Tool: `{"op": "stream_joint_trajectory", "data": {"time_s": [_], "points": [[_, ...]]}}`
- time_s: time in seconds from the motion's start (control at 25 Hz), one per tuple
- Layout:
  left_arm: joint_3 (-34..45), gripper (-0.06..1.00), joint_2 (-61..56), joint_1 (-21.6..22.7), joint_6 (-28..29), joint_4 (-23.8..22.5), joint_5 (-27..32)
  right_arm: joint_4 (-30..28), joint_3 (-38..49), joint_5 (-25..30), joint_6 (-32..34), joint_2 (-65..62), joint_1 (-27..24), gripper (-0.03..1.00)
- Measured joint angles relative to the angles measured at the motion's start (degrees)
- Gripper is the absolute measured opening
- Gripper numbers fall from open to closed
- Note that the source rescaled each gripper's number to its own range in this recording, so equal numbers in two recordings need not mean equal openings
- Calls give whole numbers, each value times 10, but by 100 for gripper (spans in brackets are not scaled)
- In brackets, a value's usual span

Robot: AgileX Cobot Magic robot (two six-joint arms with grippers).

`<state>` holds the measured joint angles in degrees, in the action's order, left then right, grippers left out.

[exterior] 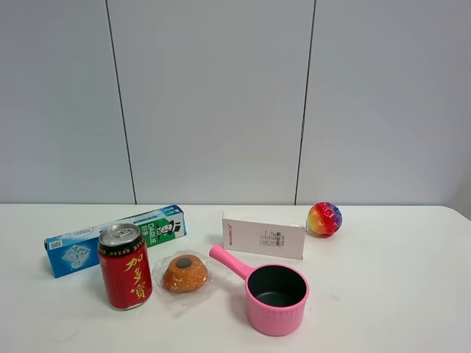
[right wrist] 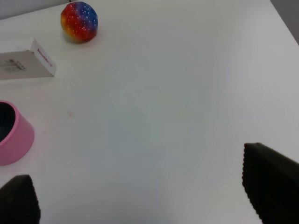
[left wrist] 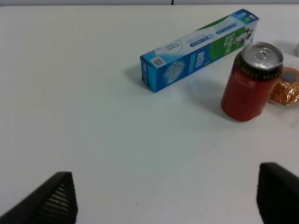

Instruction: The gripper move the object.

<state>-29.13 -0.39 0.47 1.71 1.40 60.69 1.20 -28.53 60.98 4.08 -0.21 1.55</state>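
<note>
A: Left jaws point(left wrist: 166, 198) spread wide, empty, hovering over bare white table point(left wrist: 93, 116). Only the two dark tips visible in the wrist view.

B: And the red can point(left wrist: 251, 81)?

A: Upright on the table, well ahead of the left jaws and off toward one tip rather than centred between them. Not touched. Silver pull-tab top facing up, yellow characters on the side in the high view.

B: Around the can?

A: Blue-and-green toothpaste box point(left wrist: 198, 49) lying flat just beyond, farther from the jaws. Wrapped orange bun point(left wrist: 286, 87) just beside the can, on the side away from the box end.

B: Right side?

A: Right jaws point(right wrist: 154, 186) also parted wide, gripping nothing, above bare table. Pink pot point(right wrist: 14, 133) ahead and off past one tip, only partly in frame. White carton point(right wrist: 25, 65) farther on, rainbow ball point(right wrist: 79, 21) farthest out.

B: From the high camera?

A: Neither arm in frame. Pot handle pointing toward the bun.
</note>
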Motion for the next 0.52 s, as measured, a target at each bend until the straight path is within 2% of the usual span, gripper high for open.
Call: {"op": "stream_joint_trajectory", "data": {"time_s": [0.52], "points": [[0,100,0,0,0,0,0,0,0,0,0,0,0,63]]}}
